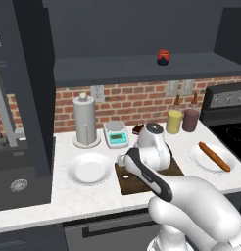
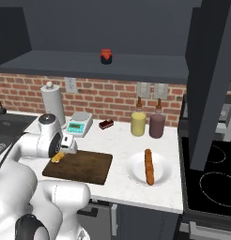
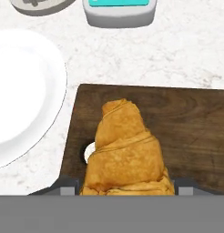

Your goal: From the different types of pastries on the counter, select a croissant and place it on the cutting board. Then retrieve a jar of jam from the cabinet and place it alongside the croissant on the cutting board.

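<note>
Croissant (image 3: 125,154) closest to hand camera, pinched between gripper (image 2: 65,151) fingers, held low over left end of cutting board (image 2: 84,168), covering part of board's pale hole.
Counter (image 2: 122,145): white marbled, carries board at front.
Cabinet (image 2: 94,63) shelf above board holds jar of jam (image 2: 106,56).
White plate (image 1: 89,169) left of board.
Plate with long brown stick (image 2: 149,167) right of board.
Scale (image 2: 78,124) behind board.
Small dark pastry (image 2: 106,124) behind board, near scale.
</note>
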